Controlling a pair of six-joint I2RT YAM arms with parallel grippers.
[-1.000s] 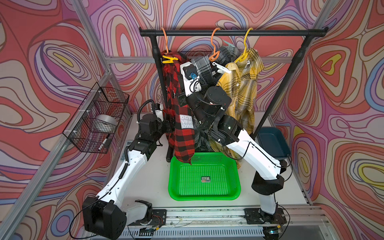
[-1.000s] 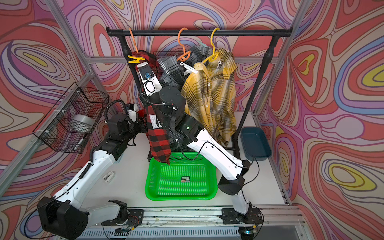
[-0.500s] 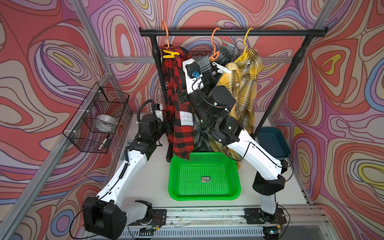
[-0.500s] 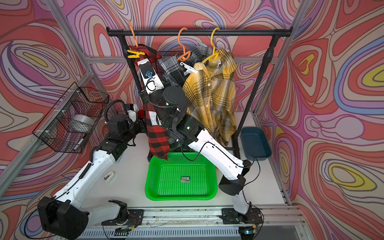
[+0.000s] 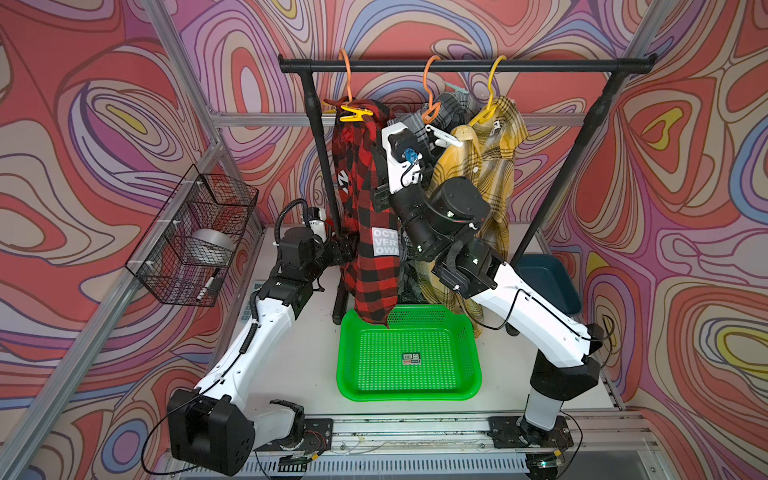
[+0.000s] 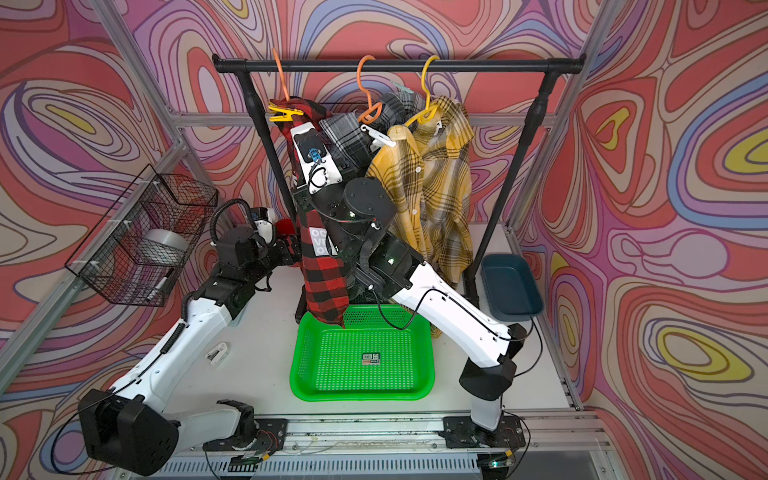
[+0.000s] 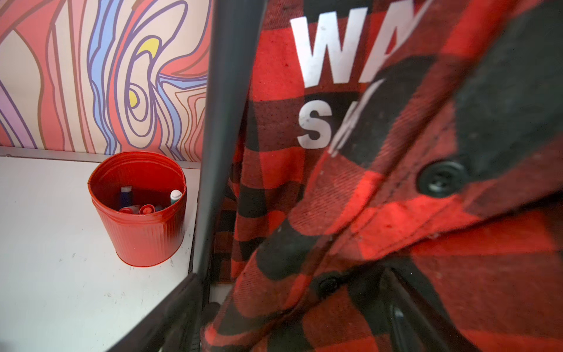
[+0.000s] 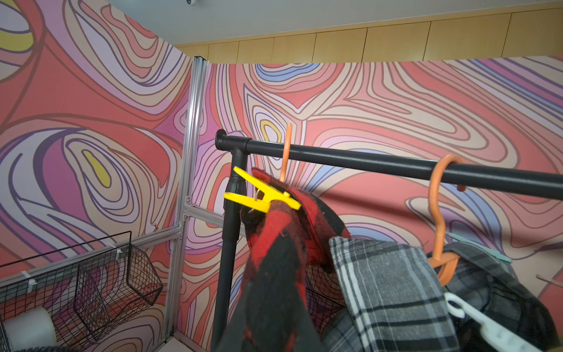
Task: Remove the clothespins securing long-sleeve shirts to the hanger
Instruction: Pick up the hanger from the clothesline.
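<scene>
You had three plaid shirts hanging side by side. The red-and-black shirt [image 5: 365, 232] hung long and bunched, with a yellow clothespin [image 8: 262, 196] clamped at its shoulder, handles splayed outward. The grey plaid shirt [image 8: 390, 292] sat crumpled in the middle, a white clothespin [image 5: 444, 136] on its near shoulder and a pale green clothespin [image 8: 495, 253] behind. The yellow plaid shirt [image 5: 492, 166] draped open.

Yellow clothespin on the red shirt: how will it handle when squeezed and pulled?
Probably stiff: the yellow clothespin looks like hard moulded plastic. Likely light, tiny beside the red-and-black shirt it bites. Its smooth splayed handles may slip, and the hanging cloth would likely drag along.
</scene>
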